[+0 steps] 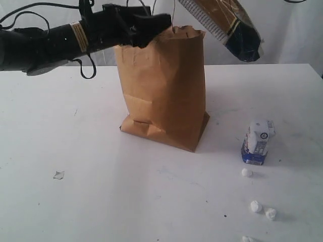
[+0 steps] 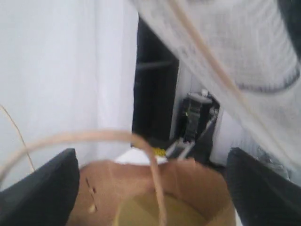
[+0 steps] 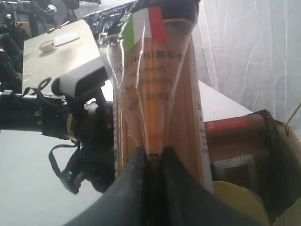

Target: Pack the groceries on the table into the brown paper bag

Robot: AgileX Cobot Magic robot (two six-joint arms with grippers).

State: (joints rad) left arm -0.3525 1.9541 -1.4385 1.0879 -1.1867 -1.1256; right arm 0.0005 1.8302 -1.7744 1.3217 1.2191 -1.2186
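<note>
The right gripper (image 3: 153, 159) is pinching one end of the long spaghetti pack (image 1: 222, 22), with its jaws squeezed tight on the wrapper. The pack is hanging tilted in the air, above the brown paper bag (image 1: 161, 91) and a bit to its right.

The pack is looking light. The sticks inside are thin and stiff, so I think they will snap if they get bent or bumped hard. The wrapper is shiny and likely slippery, so holding it tight by an end seems best.

The left gripper (image 2: 150, 160) is hovering at the bag's top edge with its jaws wide apart. It is not gripping anything, as far as the blurry view lets me tell.

The bag is standing on the table (image 1: 75, 151). Its paper is soft and creased, so it may tip.

The table is white, flat and smooth. The white-blue carton (image 1: 258, 142) and the small white lumps (image 1: 255, 205) are sitting near each other, to the right of the bag. White curtains (image 1: 282, 35) are hanging behind.
</note>
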